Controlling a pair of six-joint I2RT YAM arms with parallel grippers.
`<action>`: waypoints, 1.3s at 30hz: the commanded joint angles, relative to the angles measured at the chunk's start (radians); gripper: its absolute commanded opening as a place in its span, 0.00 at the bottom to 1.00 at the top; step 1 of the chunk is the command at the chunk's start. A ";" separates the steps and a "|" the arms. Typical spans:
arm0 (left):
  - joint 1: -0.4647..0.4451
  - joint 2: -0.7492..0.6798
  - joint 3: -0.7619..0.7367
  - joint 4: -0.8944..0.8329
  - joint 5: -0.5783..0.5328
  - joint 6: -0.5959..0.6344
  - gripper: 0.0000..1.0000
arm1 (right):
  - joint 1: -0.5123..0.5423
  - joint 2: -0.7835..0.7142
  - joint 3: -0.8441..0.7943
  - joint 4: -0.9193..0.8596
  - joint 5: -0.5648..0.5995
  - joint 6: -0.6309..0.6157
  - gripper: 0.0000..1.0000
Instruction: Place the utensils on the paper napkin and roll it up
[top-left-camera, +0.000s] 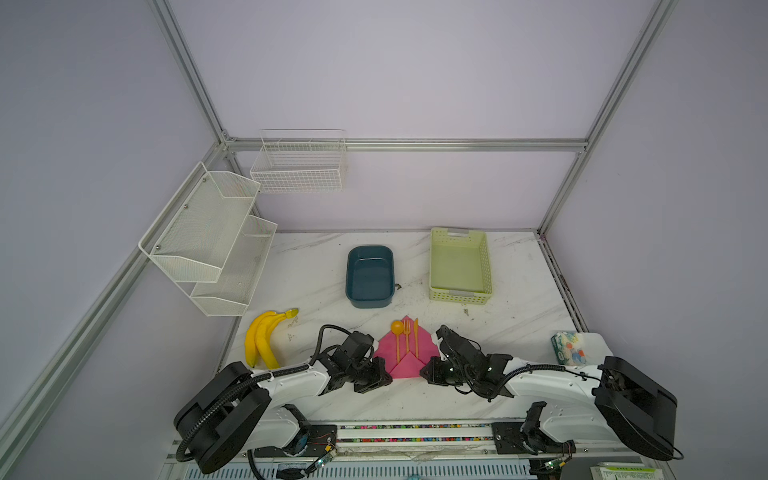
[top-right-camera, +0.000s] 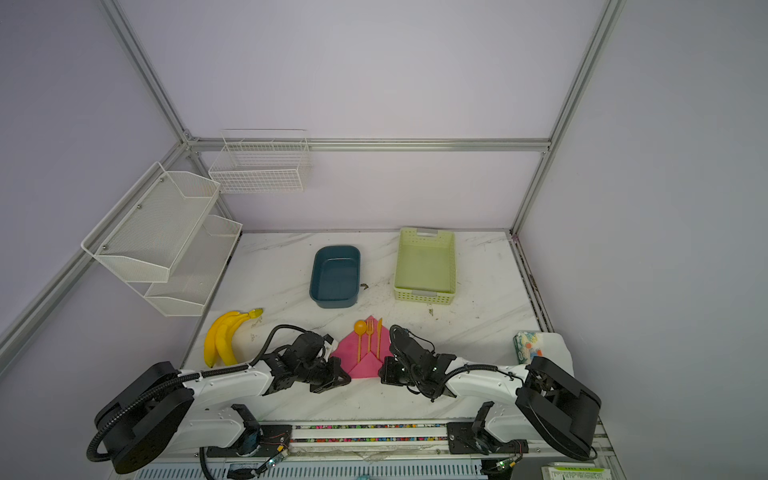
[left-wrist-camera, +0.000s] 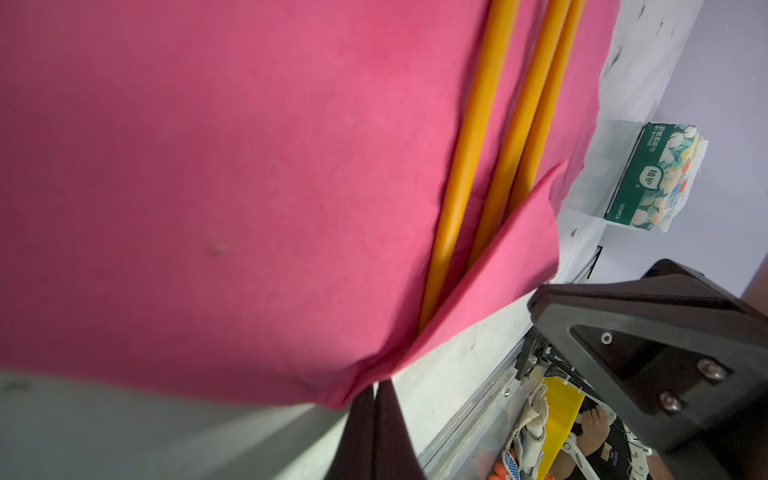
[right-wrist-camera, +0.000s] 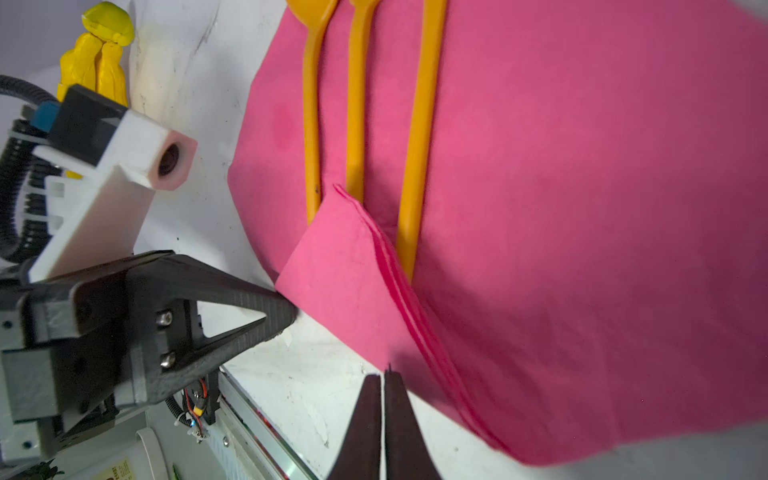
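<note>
Left claw (left-wrist-camera: 376, 399) is pressed together, tips right at the folded edge of the paper napkin (left-wrist-camera: 249, 166). Right claw (right-wrist-camera: 383, 388) is pressed together at that same fold, facing it. We can't tell if paper is caught. In both top views the napkin sits lower middle, with the utensils (top-left-camera: 406, 338) on it, handle ends under the flap. Bare worktop (top-left-camera: 519, 299) opens above, up to the blue tub (top-left-camera: 370, 276).

matt paper napkin (right-wrist-camera: 582, 208); glossy plastic utensils (right-wrist-camera: 419, 145)
</note>
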 joint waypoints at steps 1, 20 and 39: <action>0.009 0.006 0.048 -0.074 -0.039 0.017 0.00 | -0.005 -0.004 0.004 0.021 0.032 0.047 0.10; 0.009 -0.030 0.080 -0.101 -0.025 0.026 0.00 | -0.019 0.063 0.006 0.023 0.046 0.048 0.10; -0.001 0.005 0.229 -0.117 0.012 0.049 0.00 | -0.023 0.071 0.007 0.020 0.046 0.055 0.09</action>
